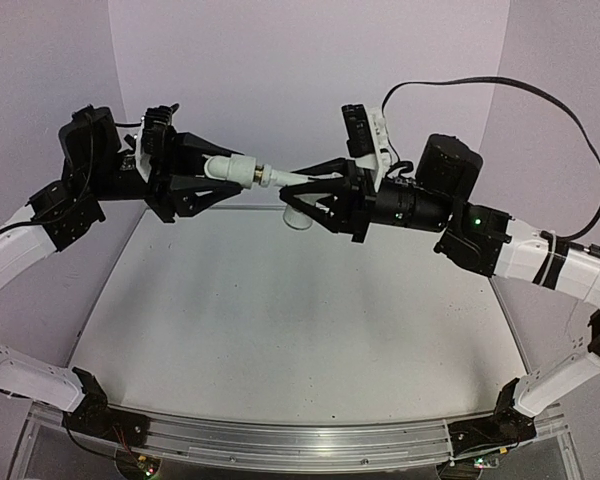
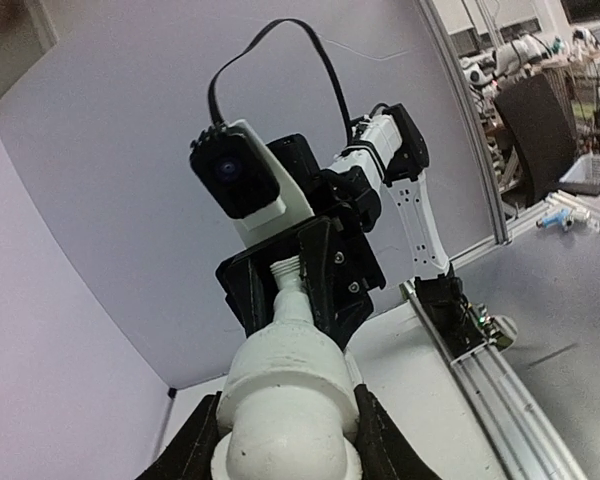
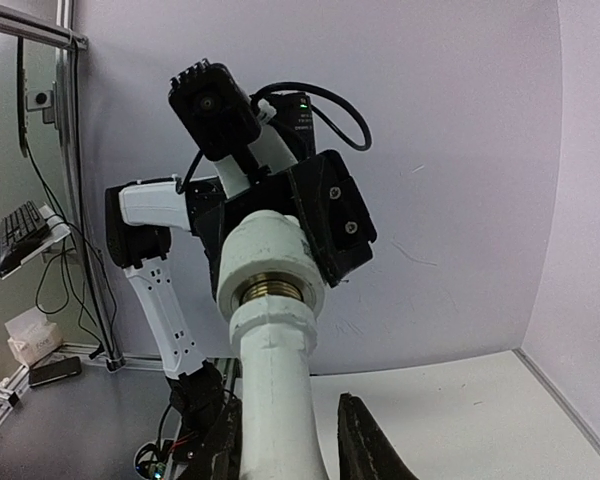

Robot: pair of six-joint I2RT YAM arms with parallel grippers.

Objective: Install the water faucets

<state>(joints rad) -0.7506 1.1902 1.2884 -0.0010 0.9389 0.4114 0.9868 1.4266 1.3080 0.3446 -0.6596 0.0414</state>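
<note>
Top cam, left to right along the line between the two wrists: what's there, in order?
left gripper → white elbow fitting → white tap → right gripper

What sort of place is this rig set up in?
Probably a robotics lab or workshop: white backdrop panels box in the grey tabletop. Past them sit a black office chair and a black computer keyboard.
</note>
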